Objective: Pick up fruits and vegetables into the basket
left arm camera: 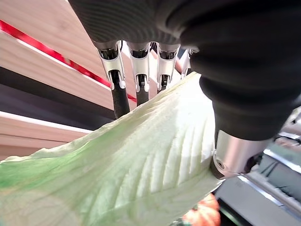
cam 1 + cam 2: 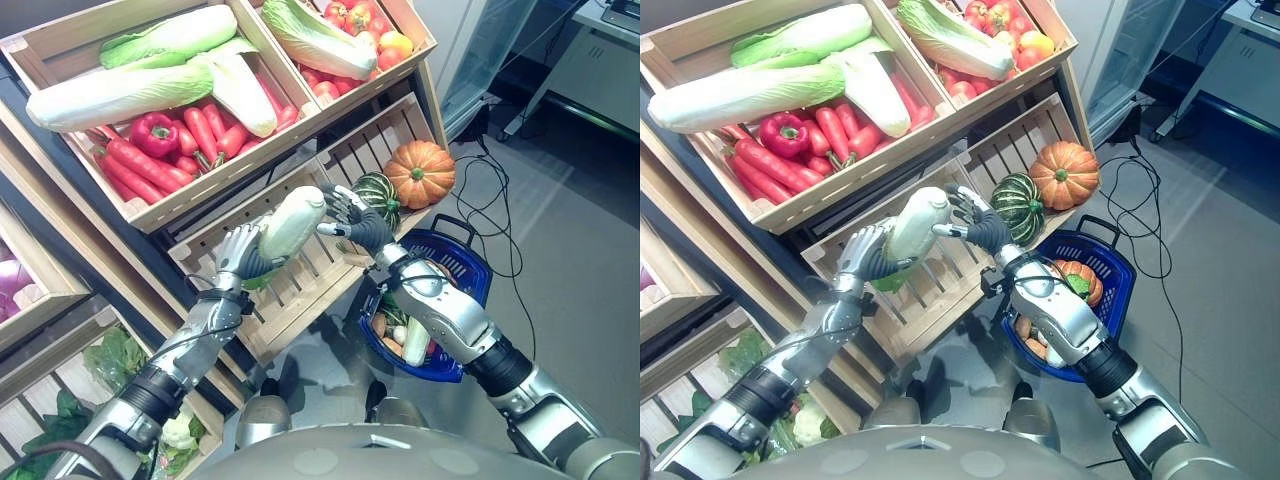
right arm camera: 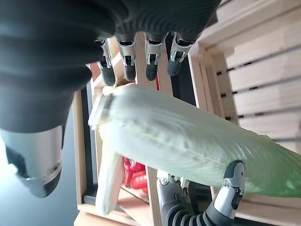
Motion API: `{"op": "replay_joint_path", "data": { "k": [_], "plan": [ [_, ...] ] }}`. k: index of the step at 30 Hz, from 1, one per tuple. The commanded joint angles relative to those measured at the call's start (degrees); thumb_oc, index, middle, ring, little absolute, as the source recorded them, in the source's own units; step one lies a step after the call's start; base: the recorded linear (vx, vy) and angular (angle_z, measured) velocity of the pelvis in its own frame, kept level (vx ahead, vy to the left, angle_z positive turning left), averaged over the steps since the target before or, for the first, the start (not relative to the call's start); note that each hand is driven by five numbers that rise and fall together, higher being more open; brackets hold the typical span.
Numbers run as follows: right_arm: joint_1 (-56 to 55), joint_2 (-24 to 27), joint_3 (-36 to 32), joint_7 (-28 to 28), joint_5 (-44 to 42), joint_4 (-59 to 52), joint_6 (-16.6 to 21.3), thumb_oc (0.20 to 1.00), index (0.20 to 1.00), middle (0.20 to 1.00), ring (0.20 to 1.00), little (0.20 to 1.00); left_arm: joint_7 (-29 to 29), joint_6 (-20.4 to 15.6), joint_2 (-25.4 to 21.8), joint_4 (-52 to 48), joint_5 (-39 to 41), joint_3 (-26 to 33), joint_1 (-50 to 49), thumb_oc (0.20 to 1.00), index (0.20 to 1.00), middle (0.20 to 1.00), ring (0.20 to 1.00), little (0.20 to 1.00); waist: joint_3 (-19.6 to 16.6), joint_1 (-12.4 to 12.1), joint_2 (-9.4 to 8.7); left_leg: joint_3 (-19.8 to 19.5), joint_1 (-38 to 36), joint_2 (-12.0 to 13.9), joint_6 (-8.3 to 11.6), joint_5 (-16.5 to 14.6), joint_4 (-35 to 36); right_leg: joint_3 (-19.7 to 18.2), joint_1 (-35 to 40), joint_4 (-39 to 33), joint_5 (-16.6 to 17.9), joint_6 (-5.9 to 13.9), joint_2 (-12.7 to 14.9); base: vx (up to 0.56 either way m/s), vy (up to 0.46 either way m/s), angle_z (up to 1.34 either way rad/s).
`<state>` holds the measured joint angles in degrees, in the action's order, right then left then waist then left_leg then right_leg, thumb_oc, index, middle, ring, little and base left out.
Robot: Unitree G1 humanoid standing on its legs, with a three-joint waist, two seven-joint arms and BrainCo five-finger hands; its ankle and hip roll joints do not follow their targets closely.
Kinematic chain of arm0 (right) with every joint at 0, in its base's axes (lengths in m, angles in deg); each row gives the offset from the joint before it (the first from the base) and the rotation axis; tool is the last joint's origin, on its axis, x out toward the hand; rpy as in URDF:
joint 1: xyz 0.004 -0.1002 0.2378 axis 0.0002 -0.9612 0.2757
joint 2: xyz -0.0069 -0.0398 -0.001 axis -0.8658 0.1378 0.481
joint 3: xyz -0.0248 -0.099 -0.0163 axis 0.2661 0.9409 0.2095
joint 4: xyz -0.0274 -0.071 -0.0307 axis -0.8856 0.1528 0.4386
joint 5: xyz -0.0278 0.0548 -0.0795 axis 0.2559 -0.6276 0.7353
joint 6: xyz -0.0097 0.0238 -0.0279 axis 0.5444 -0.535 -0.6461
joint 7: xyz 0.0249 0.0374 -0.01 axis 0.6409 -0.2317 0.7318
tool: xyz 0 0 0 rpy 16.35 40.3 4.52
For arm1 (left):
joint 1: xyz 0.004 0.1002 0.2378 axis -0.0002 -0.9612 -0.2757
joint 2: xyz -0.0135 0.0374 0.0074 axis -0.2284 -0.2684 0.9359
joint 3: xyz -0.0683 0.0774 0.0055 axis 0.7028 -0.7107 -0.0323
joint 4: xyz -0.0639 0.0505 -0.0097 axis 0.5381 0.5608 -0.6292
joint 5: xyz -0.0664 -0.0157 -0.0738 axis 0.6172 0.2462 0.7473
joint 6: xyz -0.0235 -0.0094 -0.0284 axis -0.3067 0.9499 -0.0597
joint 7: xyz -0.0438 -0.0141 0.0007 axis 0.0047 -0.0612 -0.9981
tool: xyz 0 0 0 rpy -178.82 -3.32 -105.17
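A wooden crate rack (image 2: 300, 290) stands before the robot, with a blue basket (image 2: 470, 275) of vegetables just right of it. In front of the rack's slatted lower crate, a pale green cabbage (image 2: 292, 222) is held up in the left hand (image 2: 240, 252), fingers curled round it; the right hand (image 2: 352, 215) spreads straight fingers at the cabbage's upper end

pale green-white napa cabbage (image 2: 291, 224), blue basket (image 2: 470, 262), orange pumpkin (image 2: 420, 172), dark green striped squash (image 2: 379, 195), red peppers (image 2: 153, 134) in the light wood crate (image 2: 190, 195)
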<state>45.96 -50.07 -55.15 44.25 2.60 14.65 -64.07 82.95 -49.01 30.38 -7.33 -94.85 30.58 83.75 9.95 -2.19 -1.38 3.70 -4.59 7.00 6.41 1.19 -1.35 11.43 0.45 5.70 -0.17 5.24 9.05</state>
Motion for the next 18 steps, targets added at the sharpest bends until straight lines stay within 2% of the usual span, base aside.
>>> {"op": "replay_joint_path", "data": {
  "k": [1,6,8,18],
  "plan": [
    [1.0,0.3,-2.1,0.3,1.5,-6.1,3.8,1.000,1.000,1.000,1.000,1.000,4.6,1.0,-0.8,-4.6,1.1,0.5,7.5,0.200,0.200,0.200,0.200,0.200,0.1,0.5,-1.46,1.9,0.0,1.1,-1.62,-7.3,-2.2,-0.8,3.6,0.1,-4.3,5.09,4.0,-0.01,-0.004,-0.03],
    [1.1,0.2,-0.6,-2.2,0.4,-6.6,3.4,1.000,1.000,1.000,1.000,1.000,6.2,3.4,-0.4,-6.0,0.3,-0.6,9.1,0.200,0.200,0.200,0.200,0.200,0.3,1.0,-1.48,2.1,-0.1,1.1,-1.66,-7.5,-2.6,-0.9,3.7,0.3,-4.4,5.01,3.9,0.00,0.000,-0.08],
    [1.3,-0.5,-0.5,-4.5,1.5,-5.8,5.3,1.000,1.000,1.000,1.000,1.000,6.5,4.0,0.2,-6.2,0.6,-1.2,9.6,0.200,0.200,0.200,0.200,0.200,0.5,1.0,-1.39,2.1,-0.2,1.1,-1.69,-7.4,-2.5,-0.9,3.8,0.2,-4.4,5.00,3.9,0.01,0.005,-0.07],
    [2.3,-1.1,2.7,-1.9,-2.5,-5.1,2.5,1.000,1.000,1.000,1.000,1.000,7.5,5.7,0.3,-7.5,-2.7,-3.6,12.0,0.200,0.200,0.200,0.200,0.200,0.9,1.0,-1.52,2.0,-0.2,1.0,-1.74,-7.6,-2.5,-0.9,3.9,0.0,-4.4,5.17,4.1,0.00,0.000,0.00]
  ]
}}
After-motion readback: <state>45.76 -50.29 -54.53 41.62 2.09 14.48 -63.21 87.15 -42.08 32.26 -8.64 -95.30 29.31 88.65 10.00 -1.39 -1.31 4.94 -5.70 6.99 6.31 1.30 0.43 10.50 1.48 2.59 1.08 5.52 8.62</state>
